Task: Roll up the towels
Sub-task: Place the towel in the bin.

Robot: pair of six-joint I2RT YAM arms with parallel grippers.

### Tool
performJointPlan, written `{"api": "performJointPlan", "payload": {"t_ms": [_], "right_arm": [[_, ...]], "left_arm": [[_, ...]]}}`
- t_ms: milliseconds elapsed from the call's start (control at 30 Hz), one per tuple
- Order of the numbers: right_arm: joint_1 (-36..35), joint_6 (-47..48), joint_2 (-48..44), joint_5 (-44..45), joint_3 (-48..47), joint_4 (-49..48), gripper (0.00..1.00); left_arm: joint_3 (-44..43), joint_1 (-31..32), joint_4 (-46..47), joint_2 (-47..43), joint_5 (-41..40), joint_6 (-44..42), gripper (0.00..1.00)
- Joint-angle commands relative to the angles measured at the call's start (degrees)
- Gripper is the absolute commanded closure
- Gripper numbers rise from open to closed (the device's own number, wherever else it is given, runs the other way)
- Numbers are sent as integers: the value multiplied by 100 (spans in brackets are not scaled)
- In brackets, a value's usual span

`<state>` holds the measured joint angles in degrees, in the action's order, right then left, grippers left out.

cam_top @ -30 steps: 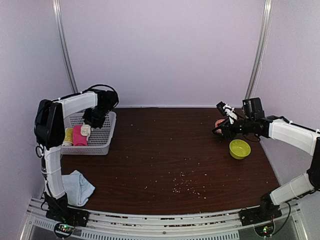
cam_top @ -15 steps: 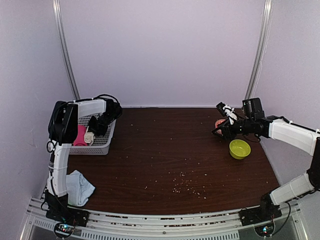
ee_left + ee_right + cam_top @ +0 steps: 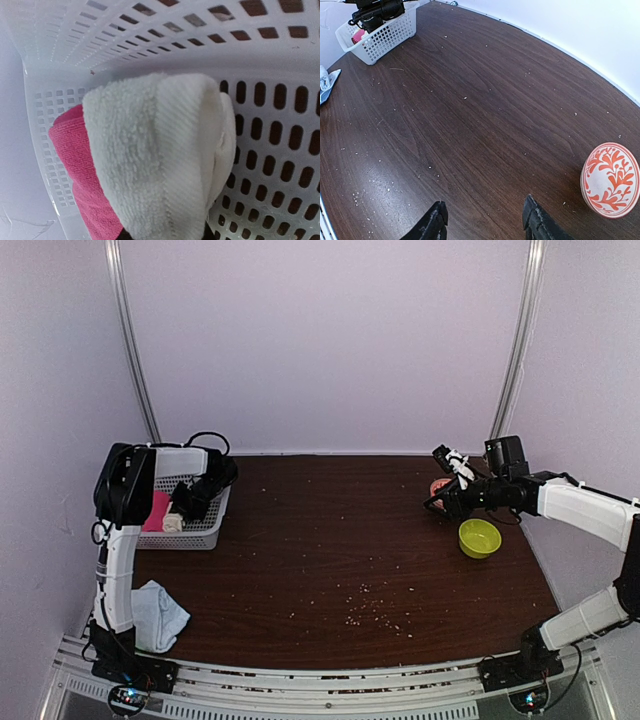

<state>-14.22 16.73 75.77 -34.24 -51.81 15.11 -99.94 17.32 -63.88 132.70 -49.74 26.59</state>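
Observation:
The cream-white towel [image 3: 160,160] is bundled into a thick roll and my left gripper [image 3: 183,510] is shut on it, just above the floor of the white basket [image 3: 280,165]. In the top view the cream towel [image 3: 173,523] shows at the gripper's tip, in the basket's near part. The pale blue towel [image 3: 155,615] lies crumpled on the table's near left corner, apart from both grippers. It also shows in the right wrist view [image 3: 325,82]. My right gripper [image 3: 485,222] is open and empty over bare table at the far right.
A pink cloth roll [image 3: 80,175] lies in the basket [image 3: 200,530] beside the cream towel. A yellow-green bowl [image 3: 480,537] and an orange-and-white patterned round container sit by the right gripper. Crumbs are scattered on the dark wooden table [image 3: 340,550].
My left gripper has moved down and toward the basket's near side with the cream towel in it. The left arm now hides the yellow roll. The right arm has not moved.

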Motion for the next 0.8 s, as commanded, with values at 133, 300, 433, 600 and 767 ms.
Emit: {"api": "performJointPlan", "payload": {"t_ms": [133, 300, 433, 600, 767], "right_arm": [[49, 85, 17, -68, -31, 53, 48], [42, 90, 34, -89, -26, 53, 48], [44, 93, 30, -105, -30, 62, 48], [42, 102, 35, -110, -31, 66, 48], [49, 112, 43, -116, -38, 75, 48]], "left_arm": [[506, -334, 216, -109, 184, -346, 100], [711, -343, 510, -197, 741, -562, 100], [848, -343, 604, -186, 948, -612, 90], [948, -348, 618, -169, 1093, -611, 77], [963, -344, 620, -269, 1245, -619, 63]]}}
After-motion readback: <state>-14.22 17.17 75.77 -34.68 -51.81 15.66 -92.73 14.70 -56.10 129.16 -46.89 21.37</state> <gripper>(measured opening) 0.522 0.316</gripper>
